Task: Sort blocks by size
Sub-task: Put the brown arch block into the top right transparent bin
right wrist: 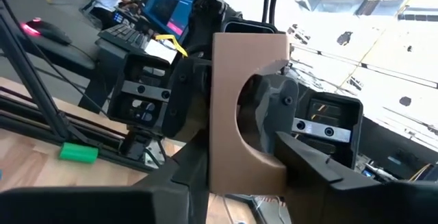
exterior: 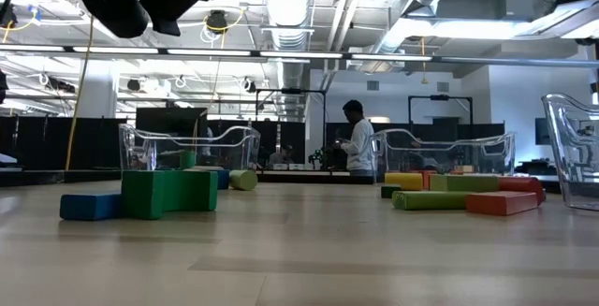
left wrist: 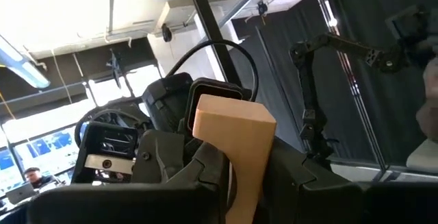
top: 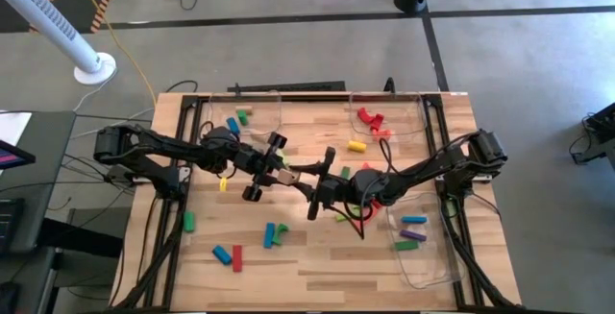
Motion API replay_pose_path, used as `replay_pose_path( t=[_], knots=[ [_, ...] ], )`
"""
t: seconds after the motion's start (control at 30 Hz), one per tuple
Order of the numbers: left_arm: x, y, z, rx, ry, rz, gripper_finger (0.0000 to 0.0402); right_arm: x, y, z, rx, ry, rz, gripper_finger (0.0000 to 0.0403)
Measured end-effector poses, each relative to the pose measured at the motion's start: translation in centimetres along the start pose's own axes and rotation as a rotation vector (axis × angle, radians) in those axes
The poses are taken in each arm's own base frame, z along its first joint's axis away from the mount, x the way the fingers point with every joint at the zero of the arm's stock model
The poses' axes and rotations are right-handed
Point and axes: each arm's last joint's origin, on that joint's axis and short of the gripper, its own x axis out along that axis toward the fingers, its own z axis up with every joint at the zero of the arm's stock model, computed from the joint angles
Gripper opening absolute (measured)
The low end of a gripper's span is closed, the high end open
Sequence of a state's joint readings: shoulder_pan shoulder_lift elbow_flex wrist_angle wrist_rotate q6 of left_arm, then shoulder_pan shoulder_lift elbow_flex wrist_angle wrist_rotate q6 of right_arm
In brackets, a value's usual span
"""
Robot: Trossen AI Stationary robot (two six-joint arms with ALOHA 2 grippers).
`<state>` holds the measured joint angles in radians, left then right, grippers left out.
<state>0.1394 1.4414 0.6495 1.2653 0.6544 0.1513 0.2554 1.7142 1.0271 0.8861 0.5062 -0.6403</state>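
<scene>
Tan block [left wrist: 229,131], green block [exterior: 168,192], red block [exterior: 501,202], pale wooden table [top: 317,266]

High view looks straight down on the whole table [top: 317,256]. Low view sits at tabletop level. Both wrist views closely share, apparently, one tan block [left wrist: 233,125].

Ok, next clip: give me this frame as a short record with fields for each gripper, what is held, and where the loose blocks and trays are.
left gripper: shut on the tan block, raised over mid-table
right gripper: meeting it at the same block, fingers on both sides of it, grip not settled
stage: looks like a hand-over between arms
loose blocks: scattered across the table
trays: clear, some blocks already inside
</scene>
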Motion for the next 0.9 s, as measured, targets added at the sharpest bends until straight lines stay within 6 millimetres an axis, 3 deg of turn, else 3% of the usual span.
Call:
replay_pose_path(
  t=[0.47,0.9],
  knots=[
    [0.0,-0.1,-0.5,-0.023,0.048,-0.008,0.0062,-0.7,0.0,0.5,-0.025,0.076,-0.01,0.016],
    [-0.7,0.6,-0.4,-0.041,0.121,0.034,0.0158,-2.9,-0.6,2.2,-0.021,0.203,0.023,0.0159]
  ],
)
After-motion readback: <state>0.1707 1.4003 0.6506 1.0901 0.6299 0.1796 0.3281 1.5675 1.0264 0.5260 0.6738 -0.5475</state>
